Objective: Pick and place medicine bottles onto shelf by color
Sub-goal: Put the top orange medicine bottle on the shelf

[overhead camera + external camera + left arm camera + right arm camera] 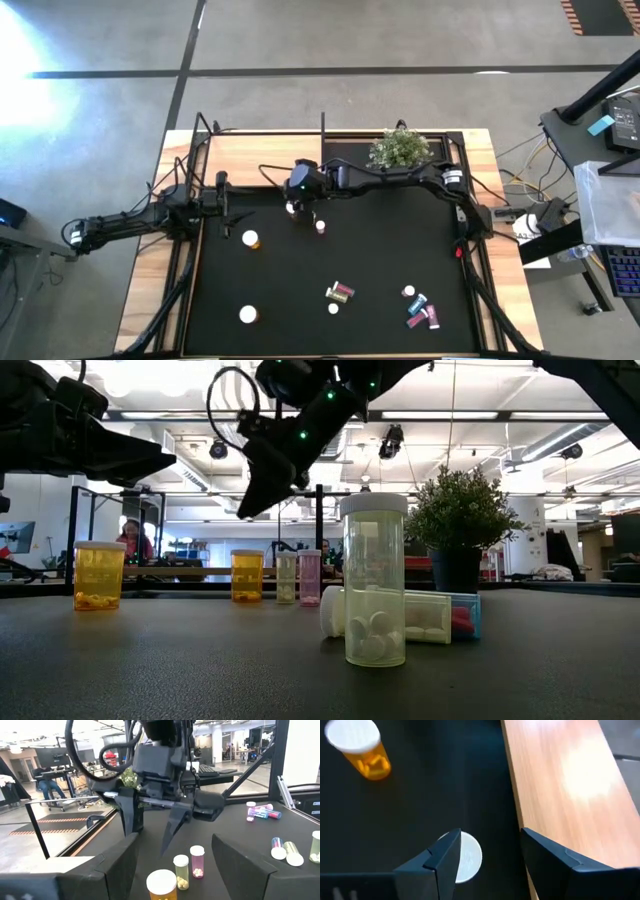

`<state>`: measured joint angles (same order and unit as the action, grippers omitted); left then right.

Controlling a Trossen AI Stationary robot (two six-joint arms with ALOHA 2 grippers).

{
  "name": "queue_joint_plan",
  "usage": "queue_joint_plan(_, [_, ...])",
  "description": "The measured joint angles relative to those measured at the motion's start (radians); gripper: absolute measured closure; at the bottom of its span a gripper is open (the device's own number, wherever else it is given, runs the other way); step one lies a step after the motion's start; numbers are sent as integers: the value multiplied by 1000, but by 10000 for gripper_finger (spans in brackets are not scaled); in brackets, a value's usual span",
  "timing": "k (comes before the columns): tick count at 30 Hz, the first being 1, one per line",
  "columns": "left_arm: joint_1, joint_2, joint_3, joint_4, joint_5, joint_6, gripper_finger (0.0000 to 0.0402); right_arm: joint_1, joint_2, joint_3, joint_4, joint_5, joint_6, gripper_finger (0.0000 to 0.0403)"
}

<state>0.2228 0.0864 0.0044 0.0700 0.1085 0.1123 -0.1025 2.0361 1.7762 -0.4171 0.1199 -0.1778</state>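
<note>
the right gripper (152, 827) hangs with jaws released over a yellowish bottle (181, 871) near the shelf (560, 785). closing off-centre could topple it into the pink bottle (197, 861) beside it. left gripper (222, 200) waits open.

Right pincer (152, 827) open, empty, raised

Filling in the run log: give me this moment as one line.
right hand: open, empty, above yellowish bottle | left hand: open, waiting at mat's left | shelf: bare where seen
</note>
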Motion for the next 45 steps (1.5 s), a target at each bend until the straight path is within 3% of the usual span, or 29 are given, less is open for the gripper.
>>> queue_joint_plan(4, [0, 0, 0, 0, 0, 0, 166, 1, 0, -1, 4, 55, 12, 209])
queue_joint_plan(10, [0, 0, 0, 0, 0, 0, 166, 1, -13, 14, 14, 56, 77, 207])
queue_joint_plan(23, [0, 0, 0, 0, 0, 0, 166, 8, 28, 2, 15, -29, 256, 206])
queue_joint_plan(35, [0, 0, 0, 0, 0, 0, 166, 6, 36, 2, -1, -7, 295, 131])
queue_joint_plan(45, [0, 0, 0, 0, 0, 0, 166, 5, 76, 1, -17, 12, 293, 126])
